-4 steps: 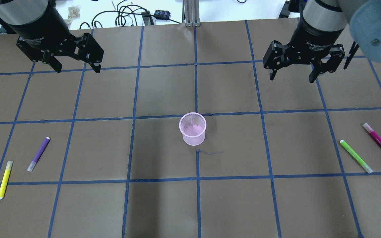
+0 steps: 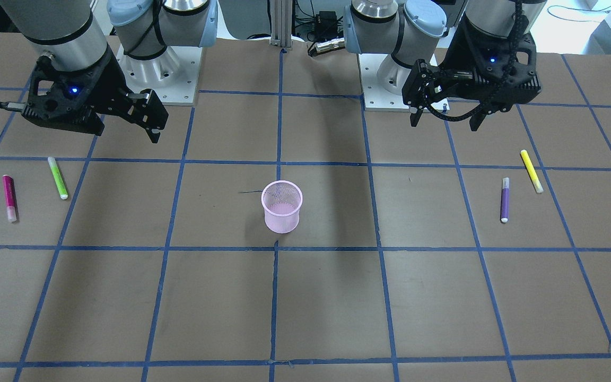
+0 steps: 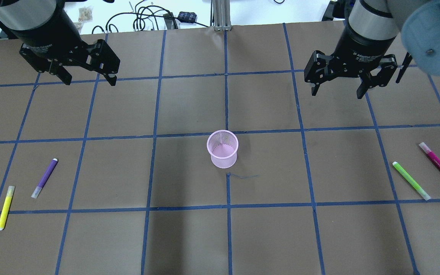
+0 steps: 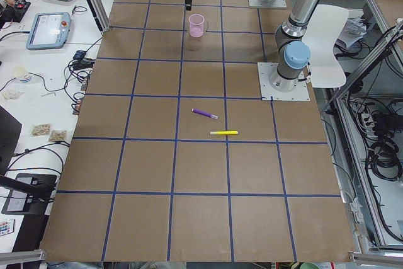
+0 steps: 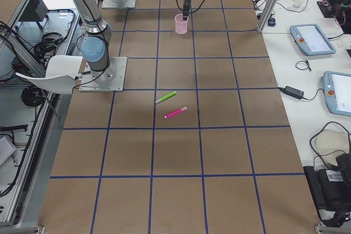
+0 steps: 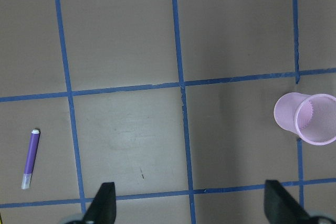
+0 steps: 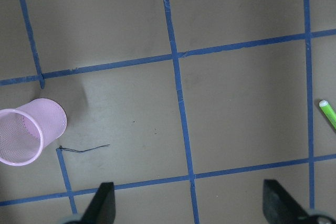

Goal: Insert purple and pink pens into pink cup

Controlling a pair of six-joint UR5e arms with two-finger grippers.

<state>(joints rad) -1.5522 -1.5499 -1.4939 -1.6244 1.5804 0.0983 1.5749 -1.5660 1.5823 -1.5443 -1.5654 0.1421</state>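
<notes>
The pink mesh cup [image 3: 222, 149] stands upright at the table's middle; it also shows in the front view [image 2: 282, 207]. The purple pen [image 3: 45, 178] lies flat on the left side, also in the left wrist view [image 6: 30, 159]. The pink pen [image 3: 437, 160] lies flat at the far right, but at the far left in the front view [image 2: 9, 198]. My left gripper [image 3: 90, 80] is open and empty, high over the back left, well away from the purple pen. My right gripper [image 3: 336, 93] is open and empty, high over the back right, well away from the pink pen.
A yellow pen [image 3: 5, 207] lies left of the purple pen. A green pen [image 3: 411, 180] lies beside the pink pen. Blue tape lines grid the brown table. Cables [image 3: 147, 17] and a metal post [image 3: 222, 15] sit beyond the far edge.
My right gripper has shifted and turned very slightly. The left gripper, the pens and the cup have not moved.
</notes>
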